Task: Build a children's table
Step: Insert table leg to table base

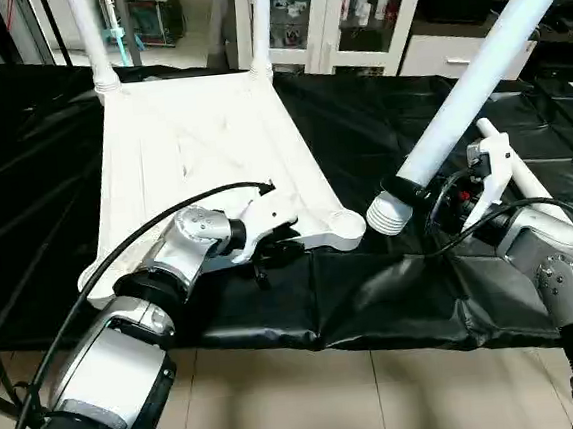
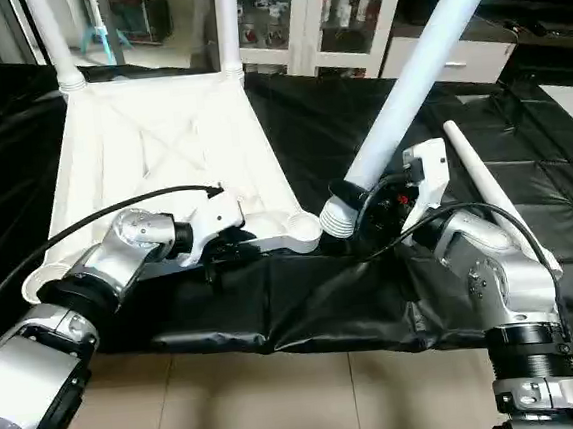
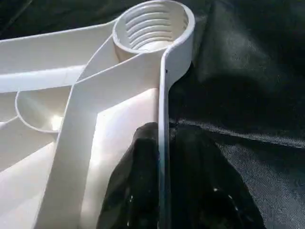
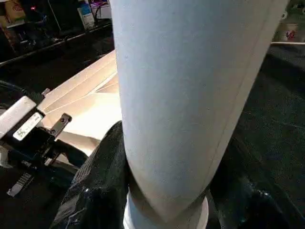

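The white table top lies underside up on the black cloth, X-ribs showing. Two legs stand upright in its far corners. My left gripper is shut on the top's near rim, one black finger inside the rim and one outside, just short of the empty threaded socket at the near right corner. My right gripper is shut on a third leg, which is tilted up to the right. Its ribbed threaded end hangs beside that corner lobe, not in the socket.
A fourth leg lies on the black cloth behind my right wrist. The work table's front edge runs just below both grippers, with tiled floor beneath. White cabinets stand behind the table. A black cable arcs over my left forearm.
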Tool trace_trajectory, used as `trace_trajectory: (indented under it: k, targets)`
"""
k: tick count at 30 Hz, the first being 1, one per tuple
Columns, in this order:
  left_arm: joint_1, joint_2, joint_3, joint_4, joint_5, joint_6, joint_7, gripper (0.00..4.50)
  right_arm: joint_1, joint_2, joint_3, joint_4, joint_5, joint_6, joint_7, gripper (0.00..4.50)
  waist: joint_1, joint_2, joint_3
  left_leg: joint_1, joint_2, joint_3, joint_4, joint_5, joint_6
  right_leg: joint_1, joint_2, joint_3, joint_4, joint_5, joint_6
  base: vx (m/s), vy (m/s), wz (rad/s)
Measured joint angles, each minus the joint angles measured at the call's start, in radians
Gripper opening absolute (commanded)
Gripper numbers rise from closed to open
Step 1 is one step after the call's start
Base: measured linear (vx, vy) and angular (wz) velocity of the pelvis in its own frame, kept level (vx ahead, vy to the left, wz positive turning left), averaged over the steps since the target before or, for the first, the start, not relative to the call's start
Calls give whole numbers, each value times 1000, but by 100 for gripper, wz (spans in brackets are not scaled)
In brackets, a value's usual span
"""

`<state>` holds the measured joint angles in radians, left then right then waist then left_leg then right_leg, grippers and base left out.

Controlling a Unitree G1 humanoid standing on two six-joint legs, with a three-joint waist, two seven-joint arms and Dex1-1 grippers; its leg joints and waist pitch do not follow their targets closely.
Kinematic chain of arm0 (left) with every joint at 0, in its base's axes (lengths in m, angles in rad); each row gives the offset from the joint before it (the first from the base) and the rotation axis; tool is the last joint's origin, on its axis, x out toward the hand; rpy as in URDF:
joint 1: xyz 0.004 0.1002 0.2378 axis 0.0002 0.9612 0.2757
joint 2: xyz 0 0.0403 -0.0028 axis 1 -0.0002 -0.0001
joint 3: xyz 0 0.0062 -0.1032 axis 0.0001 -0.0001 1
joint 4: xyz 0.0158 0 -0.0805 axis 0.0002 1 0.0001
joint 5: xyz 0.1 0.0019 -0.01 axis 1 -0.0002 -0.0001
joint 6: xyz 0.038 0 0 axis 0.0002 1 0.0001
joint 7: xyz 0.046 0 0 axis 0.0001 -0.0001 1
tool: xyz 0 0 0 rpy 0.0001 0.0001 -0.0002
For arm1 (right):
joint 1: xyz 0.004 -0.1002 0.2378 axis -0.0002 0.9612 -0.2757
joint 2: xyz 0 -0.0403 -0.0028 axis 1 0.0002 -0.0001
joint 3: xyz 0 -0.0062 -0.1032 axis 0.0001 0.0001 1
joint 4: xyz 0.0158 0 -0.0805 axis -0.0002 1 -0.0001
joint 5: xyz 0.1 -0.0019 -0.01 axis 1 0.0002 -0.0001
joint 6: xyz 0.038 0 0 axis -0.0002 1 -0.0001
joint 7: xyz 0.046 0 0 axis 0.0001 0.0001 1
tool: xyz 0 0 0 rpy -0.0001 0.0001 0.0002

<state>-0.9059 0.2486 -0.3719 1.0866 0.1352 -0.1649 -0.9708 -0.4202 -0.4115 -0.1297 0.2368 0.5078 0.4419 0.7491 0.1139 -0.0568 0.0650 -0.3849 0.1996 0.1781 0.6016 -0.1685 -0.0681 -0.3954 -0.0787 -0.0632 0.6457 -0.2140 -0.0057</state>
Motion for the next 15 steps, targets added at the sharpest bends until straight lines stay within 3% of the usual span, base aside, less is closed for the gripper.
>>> trace_trajectory:
  k: [7, 15]
  targets:
    - [30, 33, 5, -40, -5, -5, -76, 8, 9, 5, 28, -12, -9, 8, 4, 186, 0, 7, -4, 0, 0, 0, 0, -1, 1, 1, 0, 0, -1, 0, 0, 0, 0, 0]
    - [212, 127, 2, -368, -30, 75, -184, 0, 76, 4, 68, -61, -12, 37, 45, 186, -2, 14, -10, 3, 0, 2, -2, -2, 2, 4, 0, 0, -5, 0, 0, 0, 0, 0]
